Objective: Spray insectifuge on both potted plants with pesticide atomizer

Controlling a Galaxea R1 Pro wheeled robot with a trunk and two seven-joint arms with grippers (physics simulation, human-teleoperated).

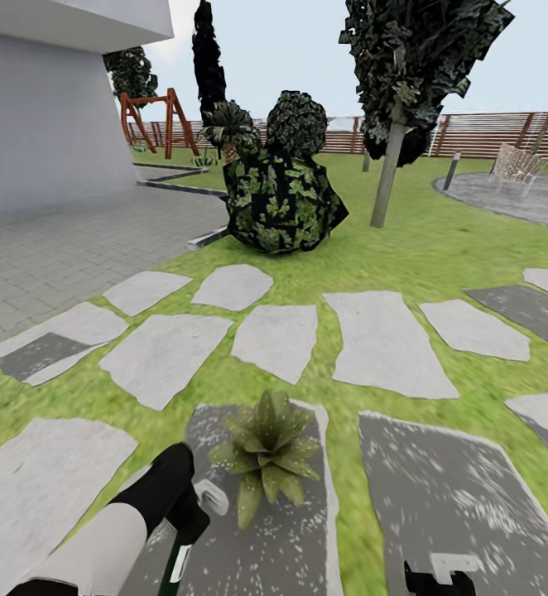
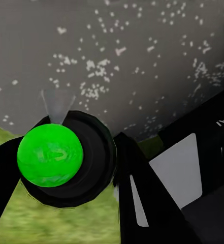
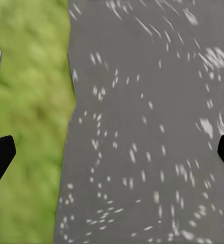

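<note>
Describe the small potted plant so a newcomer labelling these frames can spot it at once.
Start at the big dark-leaved shrub on the lawn, then come down across the pale paving stones. On the dark speckled slab nearest the camera sits the potted plant, a low rosette of pointed green leaves.

Only faint white letters, roughly "AI", on the left gripper [image 2: 117, 178] housing, otherwise unreadable

A big dark-leaved shrub [image 1: 282, 199] is sitting on the grass beyond pale stepping stones [image 1: 276, 339]. A tree [image 1: 402, 99] is standing just beside it, a wooden swing frame [image 1: 156, 120] and wicker chair [image 1: 518, 163] farther back, a grey bollard [image 1: 451, 170] between.
</note>
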